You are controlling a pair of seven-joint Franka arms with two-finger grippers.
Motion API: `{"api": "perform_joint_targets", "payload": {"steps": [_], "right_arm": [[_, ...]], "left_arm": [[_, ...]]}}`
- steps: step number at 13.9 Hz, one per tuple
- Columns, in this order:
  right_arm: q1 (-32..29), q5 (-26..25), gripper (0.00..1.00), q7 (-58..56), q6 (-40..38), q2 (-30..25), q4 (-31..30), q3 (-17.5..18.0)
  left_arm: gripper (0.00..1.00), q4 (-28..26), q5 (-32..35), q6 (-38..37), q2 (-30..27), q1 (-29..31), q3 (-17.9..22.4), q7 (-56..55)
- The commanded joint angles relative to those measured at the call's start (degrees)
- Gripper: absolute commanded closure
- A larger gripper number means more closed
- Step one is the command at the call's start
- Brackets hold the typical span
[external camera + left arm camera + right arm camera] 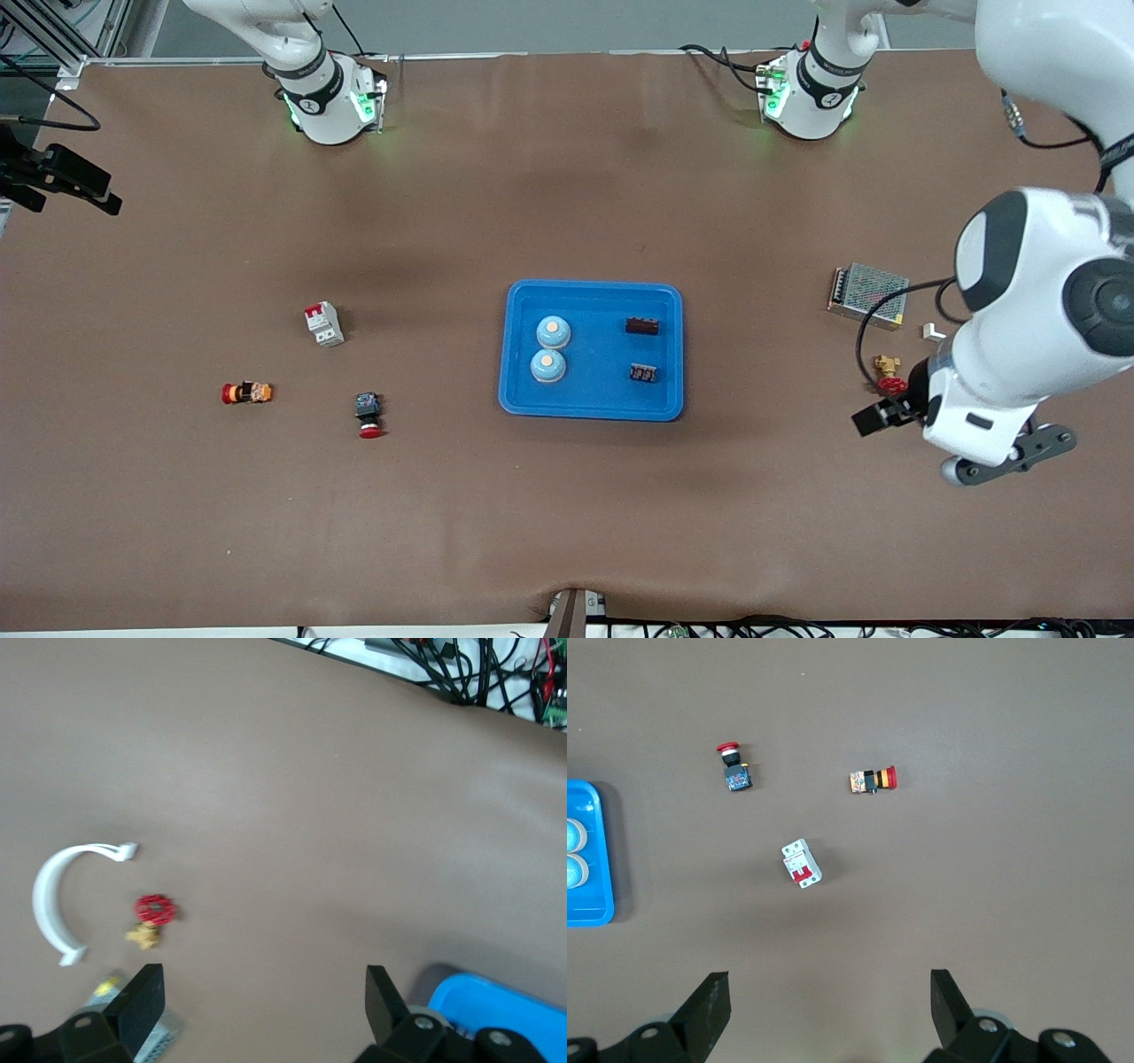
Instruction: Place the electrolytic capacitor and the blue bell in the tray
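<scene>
- Tray sits mid-counter, bright blue, shallow, rounded corners, raised rim, and it is already loaded.
- Inside it, two pale blue bells with orange buttons on top stand side by side at the right arm's end, one just nearer the front camera than its twin.
- At the tray's other end lie two small dark parts, one brownish, one blackish with light marks; too small to say for sure they are the capacitors, though that is my read.
- Judgement call: the placing looks done or nearly done. Nothing resembling a bell or capacitor lies loose on the counter.
- Left claw hangs wide open and empty over the counter at the left arm's end, above bare brown surface near a red-handled brass valve and a white curved clip. A meshed metal power supply lies close by.
- Right claw is also spread wide, holding nothing, high over the right arm's end of the counter; that arm looks to be waiting.
- Below it: a white and red circuit breaker, a red-capped push button and a red, black and orange selector switch, all well apart from the tray.
- Next move, as I judge it: no grasp called for, just both arms drawing clear, unless a piece I cannot make out is left.
</scene>
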Motion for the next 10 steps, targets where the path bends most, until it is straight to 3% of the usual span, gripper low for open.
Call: {"api": "perform_joint_targets", "payload": {"steps": [1, 5, 10], "right_arm": [[-1.25, -0.61, 0.00, -0.15, -0.06, -0.76, 0.74, 1.01], [-1.25, -0.61, 0.00, -0.15, 0.02, 0.03, 1.98, 1.01], [-1.87, -0.61, 0.00, -0.15, -0.24, 0.03, 2.50, 1.01]], "left_arm": [[0.00, -1.97, -1.08, -3.70, -6.14, -2.00, 4.03, 11.74], [0.00, -3.28, -3.17, -9.24, -12.12, -1.83, 4.48, 18.38], [0.00, -4.07, -5.56, -10.83, -13.53, -2.09, 4.39, 16.01]]}}
